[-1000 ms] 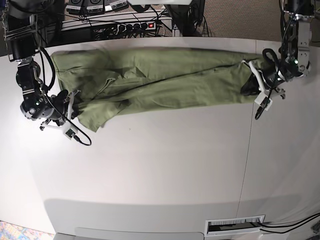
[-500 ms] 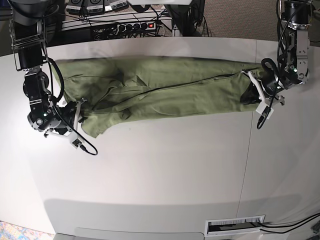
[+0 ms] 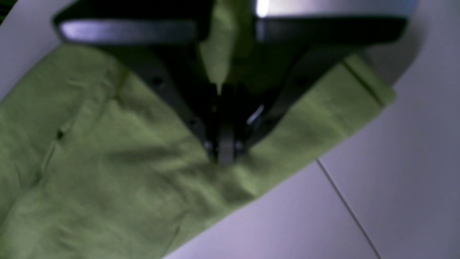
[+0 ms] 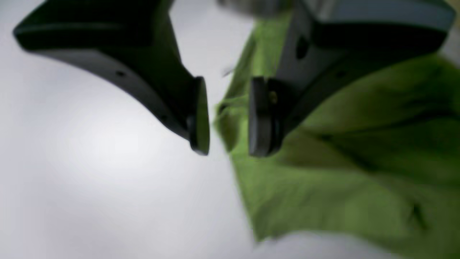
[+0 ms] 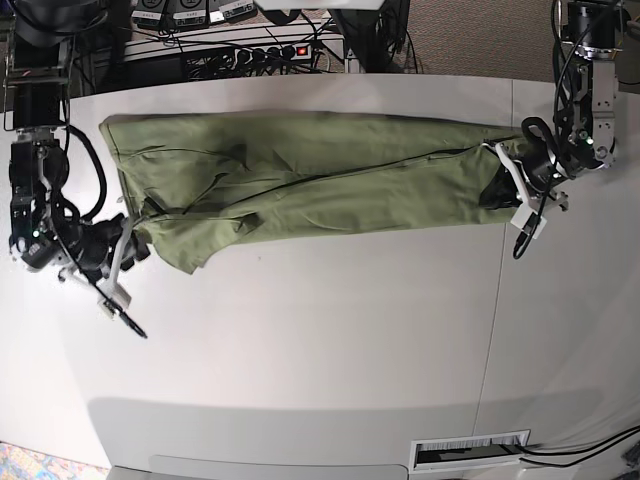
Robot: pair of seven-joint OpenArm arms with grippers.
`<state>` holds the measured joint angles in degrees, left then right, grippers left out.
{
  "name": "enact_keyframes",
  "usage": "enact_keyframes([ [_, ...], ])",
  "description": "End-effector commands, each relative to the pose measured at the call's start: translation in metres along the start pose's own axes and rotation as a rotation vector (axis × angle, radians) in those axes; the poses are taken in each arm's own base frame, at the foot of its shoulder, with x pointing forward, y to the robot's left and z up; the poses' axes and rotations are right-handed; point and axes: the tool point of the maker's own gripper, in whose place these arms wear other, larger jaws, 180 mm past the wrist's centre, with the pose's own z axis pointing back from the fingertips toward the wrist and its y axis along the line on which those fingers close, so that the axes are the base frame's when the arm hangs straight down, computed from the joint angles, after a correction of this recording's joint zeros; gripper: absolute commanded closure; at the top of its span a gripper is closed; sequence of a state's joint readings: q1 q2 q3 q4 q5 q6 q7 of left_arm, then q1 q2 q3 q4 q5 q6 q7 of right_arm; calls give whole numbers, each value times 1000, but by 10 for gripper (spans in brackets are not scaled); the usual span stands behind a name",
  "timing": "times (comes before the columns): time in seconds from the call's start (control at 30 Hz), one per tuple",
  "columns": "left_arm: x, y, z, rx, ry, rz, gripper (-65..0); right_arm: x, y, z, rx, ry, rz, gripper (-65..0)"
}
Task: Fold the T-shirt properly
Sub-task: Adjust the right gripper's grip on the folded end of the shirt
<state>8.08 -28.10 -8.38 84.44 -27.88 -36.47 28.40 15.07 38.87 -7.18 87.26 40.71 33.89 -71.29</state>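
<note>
Base view: T-shirt (image 5: 310, 180) lies stretched across the far counter (image 5: 320, 350). Left wrist view: left end effector (image 3: 224, 151) is clamped on the shirt's edge. Right wrist view: right end effector (image 4: 228, 144) is parted, cloth below its pads (image 4: 199, 115), ungripped.

A robotics lab or test room: 2 arms (image 5: 45, 215) work over a plain white table (image 5: 330, 330). At the far edge a power strip (image 5: 262, 52) with a lit red switch lies among tangled black cables (image 5: 190, 60) and equipment, with carpet (image 5: 480, 35) beyond.
</note>
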Motion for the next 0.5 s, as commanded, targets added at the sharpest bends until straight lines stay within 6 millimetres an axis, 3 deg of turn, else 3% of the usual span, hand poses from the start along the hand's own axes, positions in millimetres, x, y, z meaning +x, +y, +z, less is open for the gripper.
enact_keyframes([
  [0.0,9,6,4,11,-20,-16,0,0,0,6,9,-8,8,-197],
  [0.13,10,6,4,10,-21,-15,0,-27,30,-11,95,39,-6,-181],
  [0.23,10,6,4,10,-21,-15,0,-30,39,-18,108,33,-12,-154],
  [0.33,10,6,4,10,-21,-15,0,-11,32,-19,62,-50,7,-154],
  [0.47,9,6,4,10,-21,-15,0,31,18,-15,-13,-166,45,-155],
])
